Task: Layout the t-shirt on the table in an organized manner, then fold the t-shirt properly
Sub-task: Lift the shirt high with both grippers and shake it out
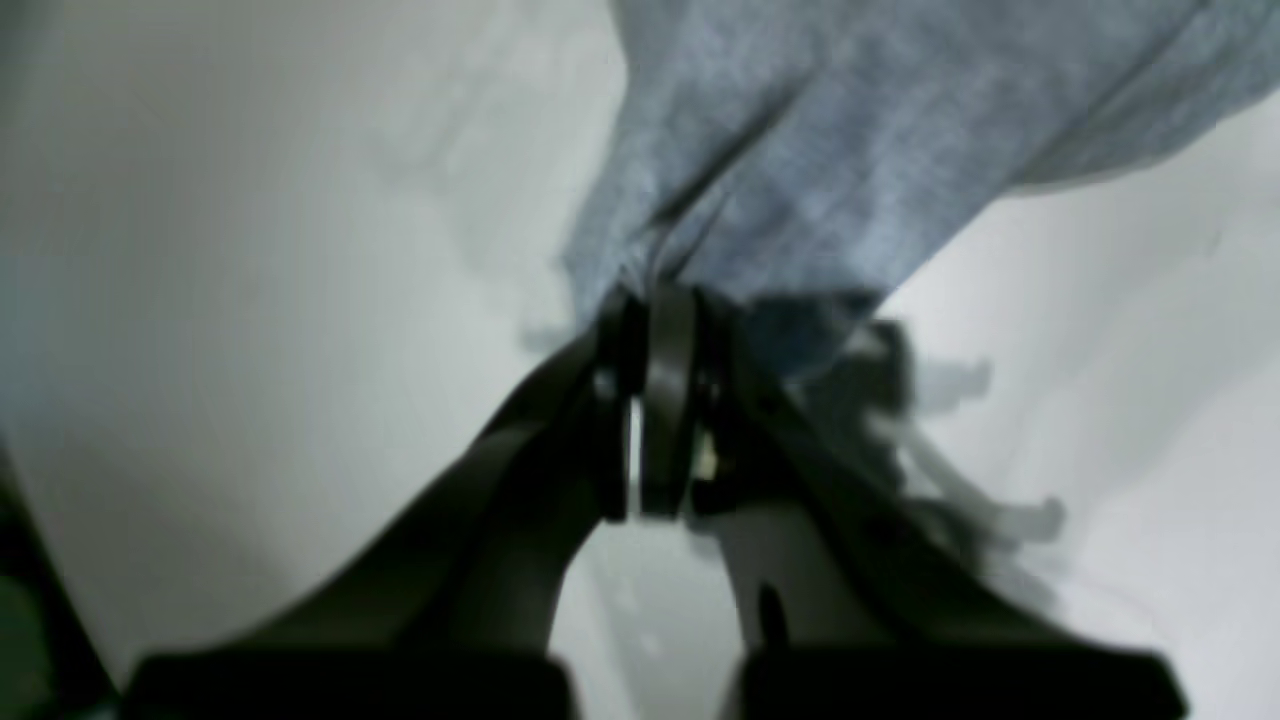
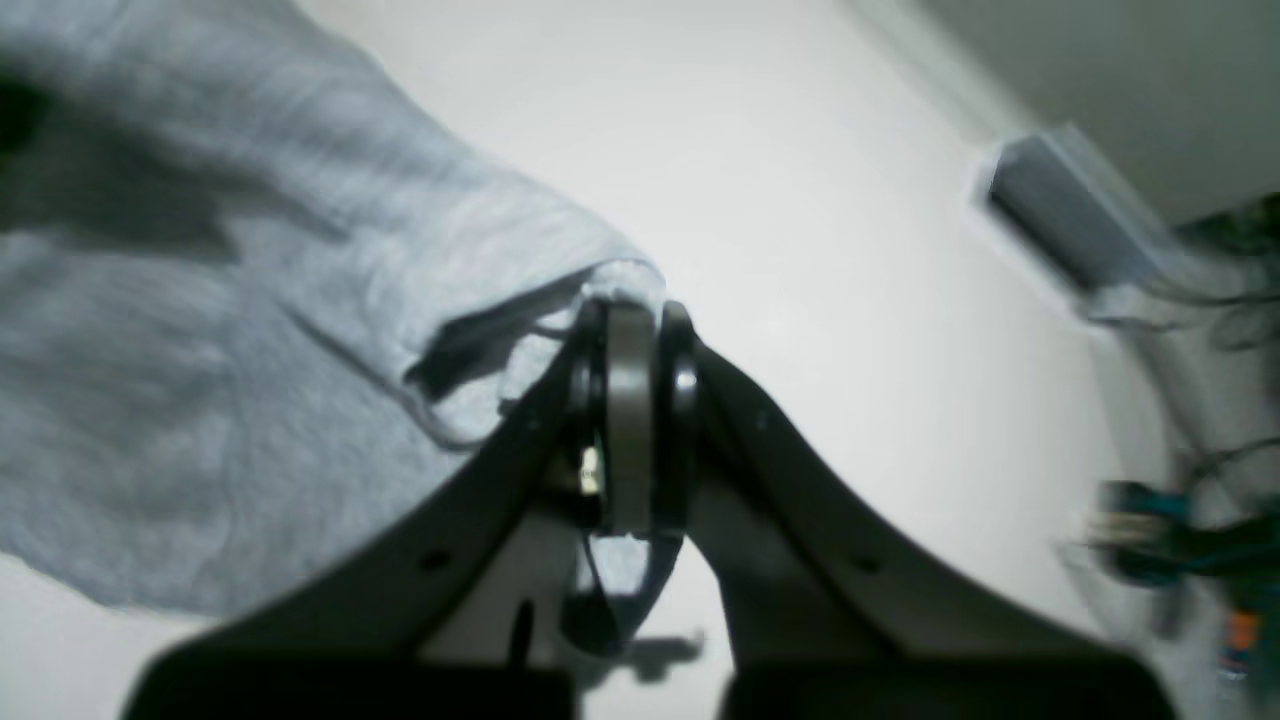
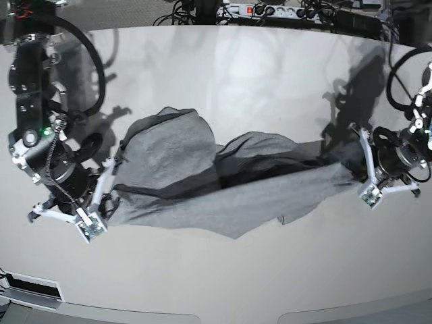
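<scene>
stretching the t-shirt (image 3: 202, 189) from nine to three o'clock over the table (image 3: 270, 81); left gripper (image 1: 655, 310) and right gripper (image 2: 630, 320) both clenching its ends.

Glossy white table (image 3: 270, 74) bears the crumpled grey t-shirt (image 3: 202, 189).

1 t-shirt (image 3: 202, 182), 2 grippers, 1 table (image 3: 270, 81)

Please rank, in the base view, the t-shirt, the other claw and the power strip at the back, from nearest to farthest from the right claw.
From the right claw, at that view's left:
1. The t-shirt: pinched in it, stretching rightward across the table.
2. The power strip: beyond the table's far edge, centre-right.
3. The left claw: far right, gripping the shirt's other end.
</scene>
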